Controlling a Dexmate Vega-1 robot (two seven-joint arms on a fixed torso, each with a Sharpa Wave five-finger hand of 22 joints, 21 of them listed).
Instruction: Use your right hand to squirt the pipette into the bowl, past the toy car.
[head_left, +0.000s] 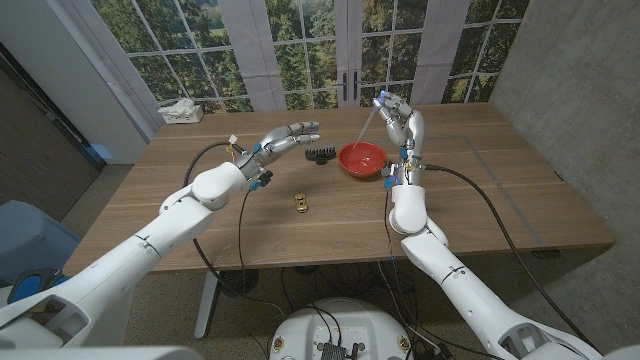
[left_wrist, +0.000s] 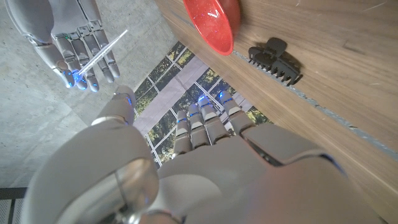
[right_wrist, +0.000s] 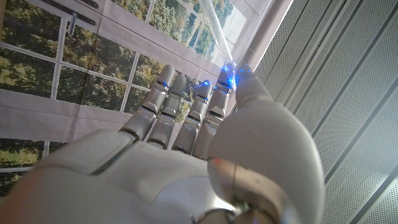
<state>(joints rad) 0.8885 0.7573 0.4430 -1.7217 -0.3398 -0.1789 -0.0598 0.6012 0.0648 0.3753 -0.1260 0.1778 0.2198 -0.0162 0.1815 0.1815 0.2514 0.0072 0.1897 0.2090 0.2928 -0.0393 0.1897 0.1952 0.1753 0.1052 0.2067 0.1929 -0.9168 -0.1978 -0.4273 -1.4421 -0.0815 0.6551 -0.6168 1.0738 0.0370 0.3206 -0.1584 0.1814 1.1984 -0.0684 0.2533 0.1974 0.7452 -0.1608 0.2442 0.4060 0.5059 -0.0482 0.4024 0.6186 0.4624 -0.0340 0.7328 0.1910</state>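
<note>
Right hand (head_left: 398, 118) above wooden table (head_left: 470, 215), windows (head_left: 300, 50) behind.

Wooden table (head_left: 480, 200) before paned windows (head_left: 300, 50) showing trees.

Red bowl (head_left: 361, 159), black clip (head_left: 318, 155), seemingly yellow car (head_left: 300, 202)

A black hair clip (head_left: 317, 155) lay on the wooden table (head_left: 480, 190) just above the frame's centre. A white tissue box (head_left: 181, 111) sat at the table's far corner, upper left. Tall paned windows (head_left: 300, 45) with green trees behind them crossed the top.
</note>
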